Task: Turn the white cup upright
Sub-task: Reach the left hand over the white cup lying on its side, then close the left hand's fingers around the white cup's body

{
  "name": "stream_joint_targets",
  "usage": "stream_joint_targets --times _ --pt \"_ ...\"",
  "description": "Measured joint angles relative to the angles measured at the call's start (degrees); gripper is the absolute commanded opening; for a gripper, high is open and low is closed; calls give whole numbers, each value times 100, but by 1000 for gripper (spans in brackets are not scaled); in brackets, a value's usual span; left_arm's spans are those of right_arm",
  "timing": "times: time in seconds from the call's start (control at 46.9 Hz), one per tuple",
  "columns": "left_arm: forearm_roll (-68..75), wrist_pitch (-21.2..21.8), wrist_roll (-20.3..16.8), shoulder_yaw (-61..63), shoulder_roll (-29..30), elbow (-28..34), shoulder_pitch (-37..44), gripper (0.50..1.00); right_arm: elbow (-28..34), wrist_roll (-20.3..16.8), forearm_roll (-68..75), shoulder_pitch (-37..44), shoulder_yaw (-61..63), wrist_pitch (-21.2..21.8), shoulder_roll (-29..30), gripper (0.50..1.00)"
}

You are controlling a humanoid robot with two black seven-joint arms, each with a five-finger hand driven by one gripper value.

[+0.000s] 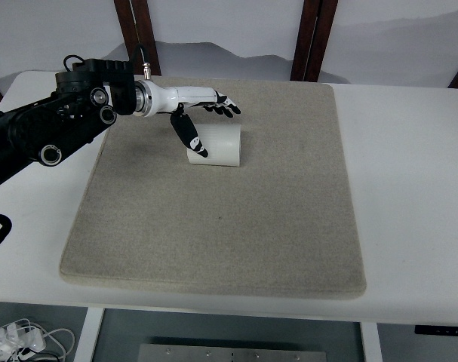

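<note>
Cup (217, 145): plain white, on the mat. Mat (213, 226): speckled beige-grey. Left hand (202, 113) above the mat: white, black fingertips.

The white cup (217, 145) lies on its side, on the mat's far half.

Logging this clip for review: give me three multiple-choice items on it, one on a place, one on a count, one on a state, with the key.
1. Where is the cup?
A. on the mat's far half
B. on the bare table
C. on the floor

2. How many robot arms show?
A. none
B. one
C. two

3. How does the cup stand?
A. upright
B. on its side
C. stacked on another cup

Key: 1 A, it rests on the far half of the mat. 2 B, only the left hand is in view. 3 B, its round side faces up, thumb against its end.
</note>
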Motion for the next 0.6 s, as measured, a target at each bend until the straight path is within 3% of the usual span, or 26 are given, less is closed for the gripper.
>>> stream_joint_targets --times 0.362,0.533,0.597 --pt "44 342 44 488 -297 170 -13 934 0 0 0 0 -3 0 0 952" --pt "47 353 45 498 -377 312 -12 776 0 1 0 0 -5 0 0 952" --pt "58 353 41 498 -379 342 -12 737 0 0 0 0 -5 0 0 952"
